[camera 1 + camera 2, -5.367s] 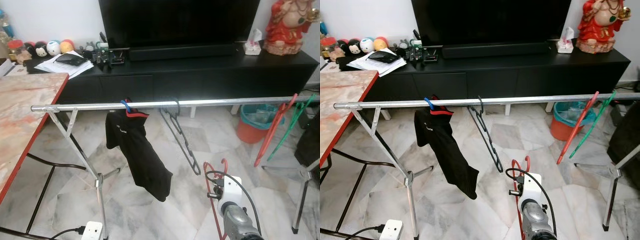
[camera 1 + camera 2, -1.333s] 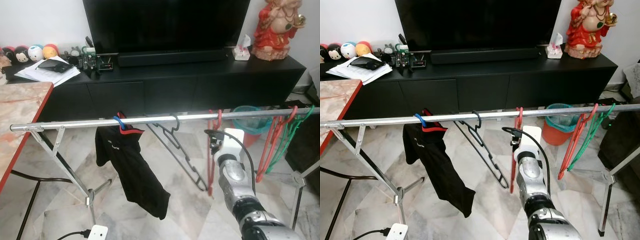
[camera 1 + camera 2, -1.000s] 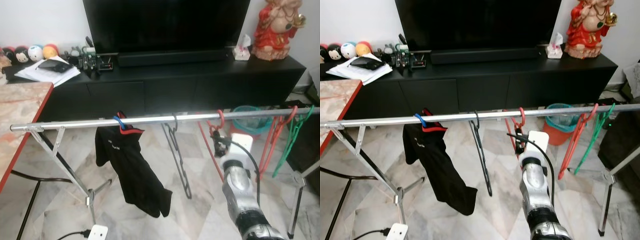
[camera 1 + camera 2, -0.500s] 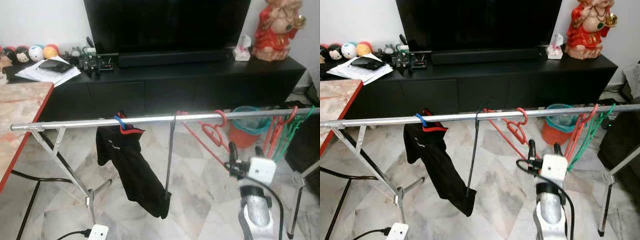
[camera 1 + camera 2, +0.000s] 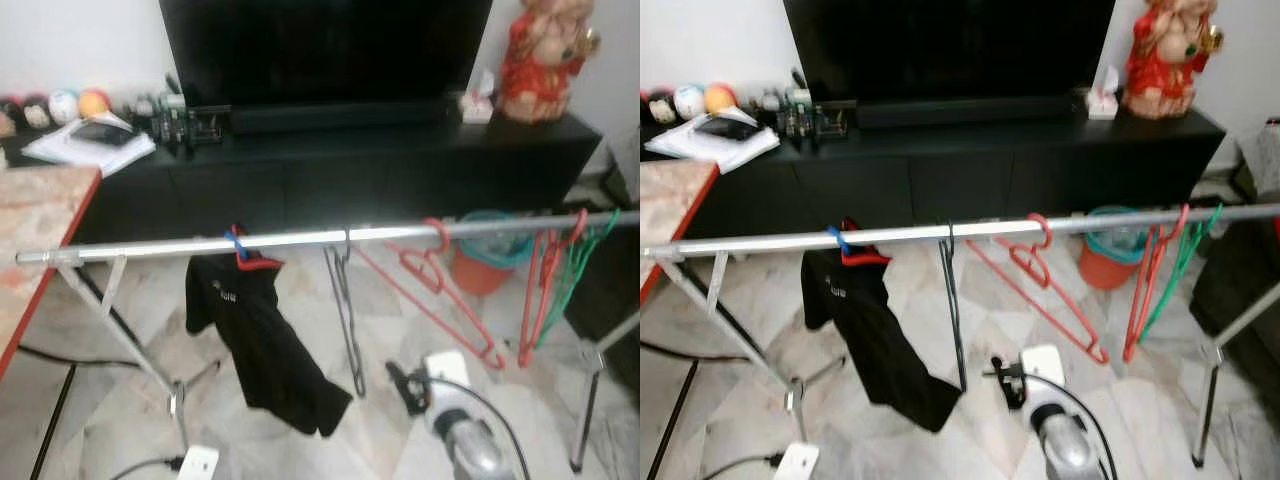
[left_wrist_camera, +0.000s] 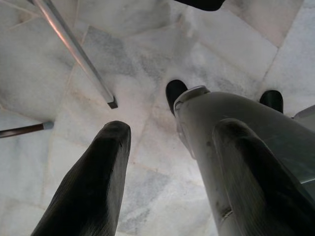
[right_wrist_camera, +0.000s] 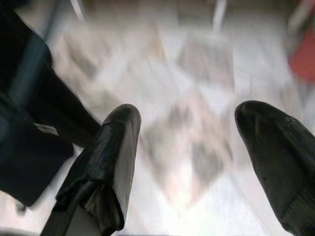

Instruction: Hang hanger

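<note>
A red hanger (image 5: 443,297) hangs by its hook from the silver rail (image 5: 290,240), right of the middle, with nothing holding it. My right gripper (image 5: 398,384) is low, below the rail and left of the red hanger, well apart from it. In the right wrist view the right gripper (image 7: 189,152) is open with only blurred floor between its fingers. My left gripper (image 6: 170,140) is open and points down at the marble floor beside my own silver leg (image 6: 231,118).
On the rail also hang a black garment (image 5: 262,340) on a blue hanger, a black hanger (image 5: 345,315), and red and green hangers (image 5: 555,285) at the far right. A black TV console (image 5: 380,160) stands behind. A table edge (image 5: 25,300), rack legs (image 5: 150,370) and an orange bin (image 5: 480,270) are near.
The red hanger went from my shut right gripper onto the rail and was let go. Since half a second ago the right gripper has dropped lower and to the left; the black hanger still swings.
</note>
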Controlling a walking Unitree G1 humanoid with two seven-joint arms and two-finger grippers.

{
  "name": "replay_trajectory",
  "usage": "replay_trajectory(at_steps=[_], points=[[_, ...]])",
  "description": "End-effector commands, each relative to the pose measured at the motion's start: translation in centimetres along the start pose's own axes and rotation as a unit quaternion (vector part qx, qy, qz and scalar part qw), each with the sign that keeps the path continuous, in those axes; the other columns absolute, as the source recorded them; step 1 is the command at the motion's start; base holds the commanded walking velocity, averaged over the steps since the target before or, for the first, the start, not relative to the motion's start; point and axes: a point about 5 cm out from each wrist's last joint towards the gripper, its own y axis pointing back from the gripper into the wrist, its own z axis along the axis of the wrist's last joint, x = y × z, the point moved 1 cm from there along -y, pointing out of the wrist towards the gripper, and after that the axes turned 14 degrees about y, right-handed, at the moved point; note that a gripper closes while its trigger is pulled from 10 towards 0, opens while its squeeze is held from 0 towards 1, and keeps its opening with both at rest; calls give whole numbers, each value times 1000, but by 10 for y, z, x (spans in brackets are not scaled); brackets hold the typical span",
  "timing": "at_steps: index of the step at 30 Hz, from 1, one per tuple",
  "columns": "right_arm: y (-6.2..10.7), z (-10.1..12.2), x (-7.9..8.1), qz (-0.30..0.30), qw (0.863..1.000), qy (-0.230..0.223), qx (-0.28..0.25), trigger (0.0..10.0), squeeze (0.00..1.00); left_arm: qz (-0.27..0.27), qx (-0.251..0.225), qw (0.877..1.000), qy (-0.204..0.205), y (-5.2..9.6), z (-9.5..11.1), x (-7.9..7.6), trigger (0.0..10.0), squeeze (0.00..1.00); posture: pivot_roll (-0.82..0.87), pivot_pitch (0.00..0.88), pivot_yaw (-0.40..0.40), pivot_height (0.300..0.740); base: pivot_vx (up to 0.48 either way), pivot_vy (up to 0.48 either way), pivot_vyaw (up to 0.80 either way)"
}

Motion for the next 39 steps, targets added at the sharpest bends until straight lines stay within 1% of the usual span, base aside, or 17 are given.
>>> replay_trajectory(at_steps=[1,2,3,4,7,13,16,18,23,24,30,34,35,36,37,38,39], points=[[-5,-12,1,-9,998,-27,50,10000,0,11,5,1000,0,2,-1,10,10000,0,-42,0,16,740,0,0,0],[-5,-12,1,-9,998,-27,50,10000,0,11,5,1000,0,2,-1,10,10000,0,-42,0,16,740,0,0,0],[-6,-14,2,-10,997,-47,60,10000,0,12,6,1000,0,3,-2,12,10000,0,-55,0,27,740,0,0,0],[-7,-23,8,-8,990,-100,95,10000,0,13,11,1000,-2,4,-4,15,10000,0,-69,0,36,740,0,0,0],[-3,-39,13,-16,981,-128,147,10000,0,13,14,1000,-6,4,-7,16,10000,0,-51,0,27,740,0,0,0],[7,-60,15,-25,975,-100,196,10000,0,14,7,1000,0,5,-5,17,10000,0,-43,0,20,740,0,0,0],[11,-66,20,-35,971,-124,202,10000,0,14,15,1000,-3,5,-9,16,10000,0,-48,0,27,740,0,0,0],[13,-68,23,-33,971,-123,202,10000,0,13,17,1000,-4,5,-10,15,10000,0,-46,0,29,740,0,0,0],[20,-78,44,-17,969,-104,222,10000,0,12,15,1000,-1,5,-11,13,10000,0,-32,0,17,740,0,0,0],[21,-78,45,-17,969,-103,224,10000,0,12,15,1000,-1,5,-11,13,10000,0,-32,0,17,740,0,0,0],[17,-67,66,-6,972,-110,207,10000,0,11,15,1000,-5,4,-11,11,10000,0,-38,0,15,740,0,0,0],[16,-65,66,-5,972,-115,205,10000,0,9,16,1000,-8,4,-12,10,10000,0,-37,0,14,740,0,0,0],[16,-66,62,-7,973,-112,202,10000,0,9,15,1000,-5,4,-12,10,10000,0,-32,0,8,740,-281,0,0],[17,-70,54,-25,970,-132,203,10000,0,9,15,1000,-2,4,-13,10,10000,0,-32,0,8,740,-277,0,0],[17,-70,54,-25,970,-132,203,10000,0,9,15,1000,-2,4,-13,10,10000,0,-32,0,8,740,-277,0,0],[21,-78,45,-51,961,-167,214,10000,0,8,14,1000,0,4,-13,10,10000,0,-32,0,10,740,-277,0,0],[22,-80,43,-57,959,-175,217,10000,0,8,14,1000,0,4,-13,10,10000,0,-32,0,10,740,-277,0,0]])
